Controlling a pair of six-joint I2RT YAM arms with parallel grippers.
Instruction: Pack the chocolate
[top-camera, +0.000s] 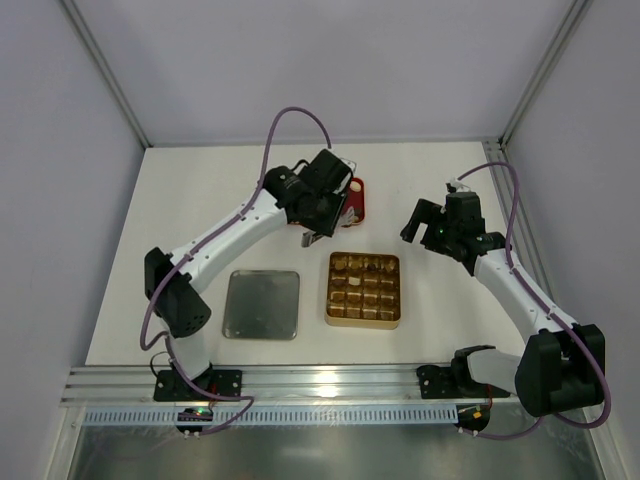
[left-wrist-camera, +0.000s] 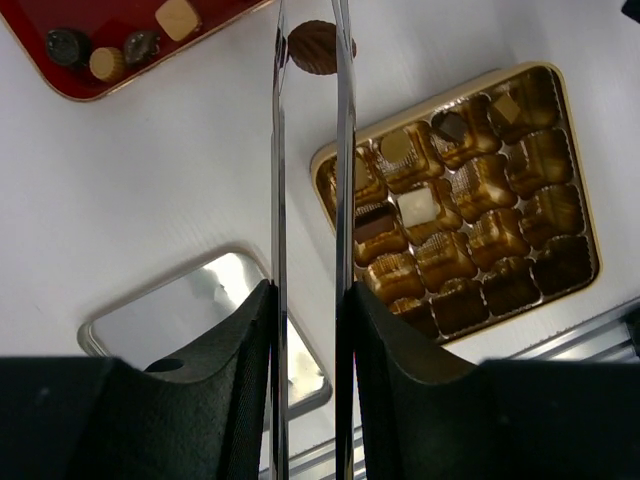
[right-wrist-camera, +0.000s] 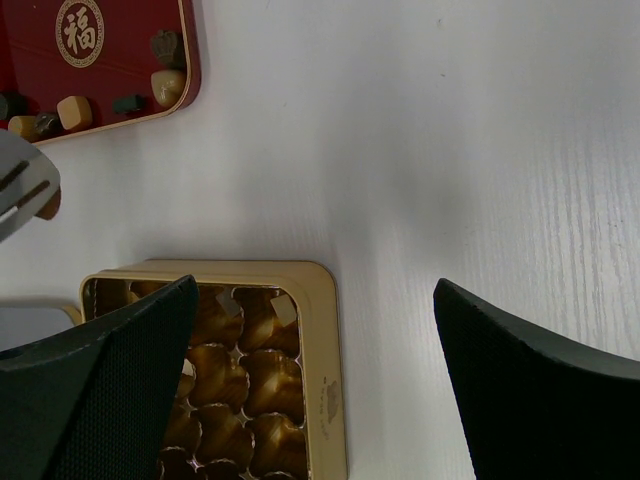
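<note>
Left gripper was clamped on one brown chocolate piece, pinched at the very tip of its long thin metal fingers. The piece hung over the bare table, between the red tray and the gold tray, touching neither.

Step in hand looked like carry and drop into a free compartment. The grip was at the tip only, so the squeeze needed to be kept steady and the travel smooth, or the piece could twist out. Best target was probably an empty cell on the near rows. The tips needed to come down centred over one cell, low enough that the piece would not bounce onto a divider, and only then open.

A few cells already held pieces: a pale square one, a dark one and a tan one. Those were to be avoided. More loose pieces lay in the red tray, so packing seemed far from done.

Right gripper had its jaws spread wide, holding nothing, hovering above the gold tray's corner and the table beside it. It sat near the drop zone and could crowd the left arm. A flat silver tray lay just beside the gold tray, out of the path.
</note>
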